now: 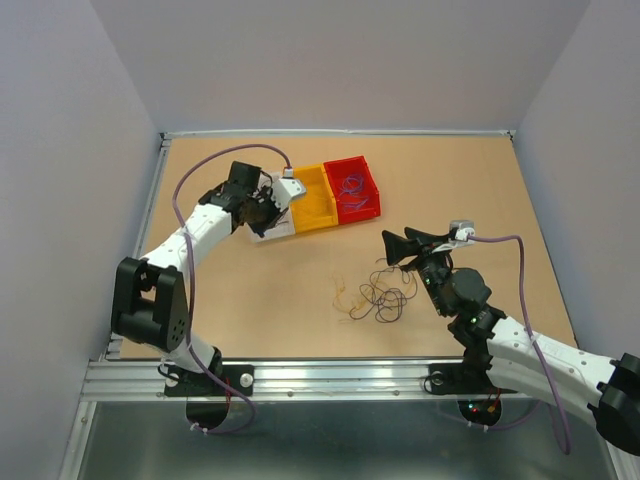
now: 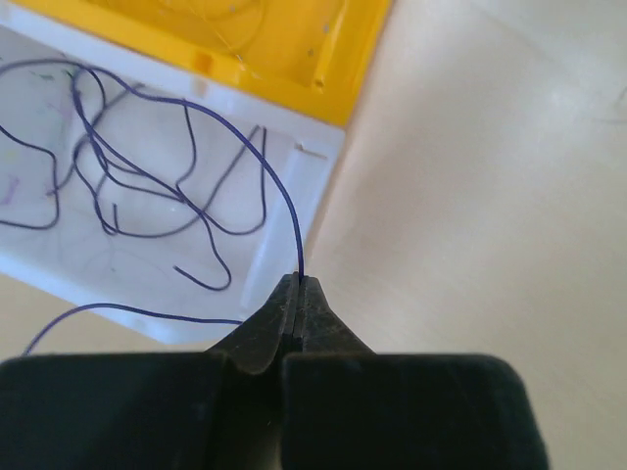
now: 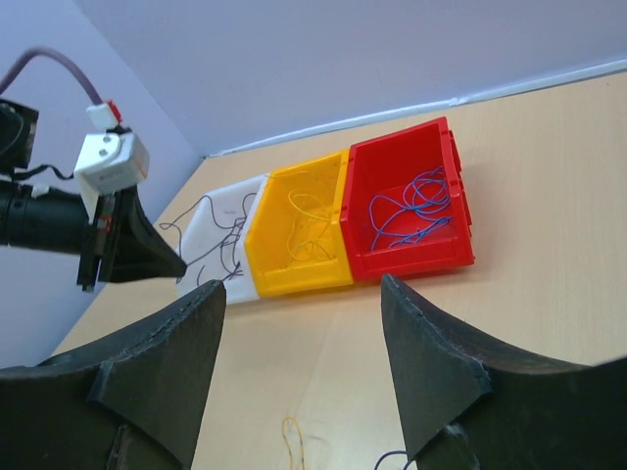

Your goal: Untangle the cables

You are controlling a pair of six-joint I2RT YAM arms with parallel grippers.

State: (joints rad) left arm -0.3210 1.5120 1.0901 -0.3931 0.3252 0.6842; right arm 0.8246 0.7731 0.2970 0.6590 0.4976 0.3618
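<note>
1. Nearest to us in the left wrist view, the left gripper (image 2: 299,294) has its black fingers pressed together, pinching a thin purple strand (image 2: 284,186) right at the tips.
2. That strand rises straight from the pinch, then arcs toward the upper left of the frame over the white bin (image 2: 323,157). Its long axis runs from bottom centre to upper left. Other dark strands lie looped inside the bin, with the yellow bin (image 2: 294,39) just beyond.
3. In the right wrist view, the right gripper (image 3: 301,289) is spread wide and holds nothing. It looks toward the red bin (image 3: 411,259), which already contains blue-purple strands.
4. Seen from above, the remaining tangle of cables (image 1: 378,297) lies on the table (image 1: 250,290) at lower centre, just left of the right gripper. It spreads more left to right than front to back, with yellowish strands at its left end and dark loops to the right.
5. We judge the step in hand to be sorting one freed strand at the white bin.
6. The next move calls for carrying the pinched end over the bin's interior before letting go, since part of the strand appears to trail over the rim.
</note>
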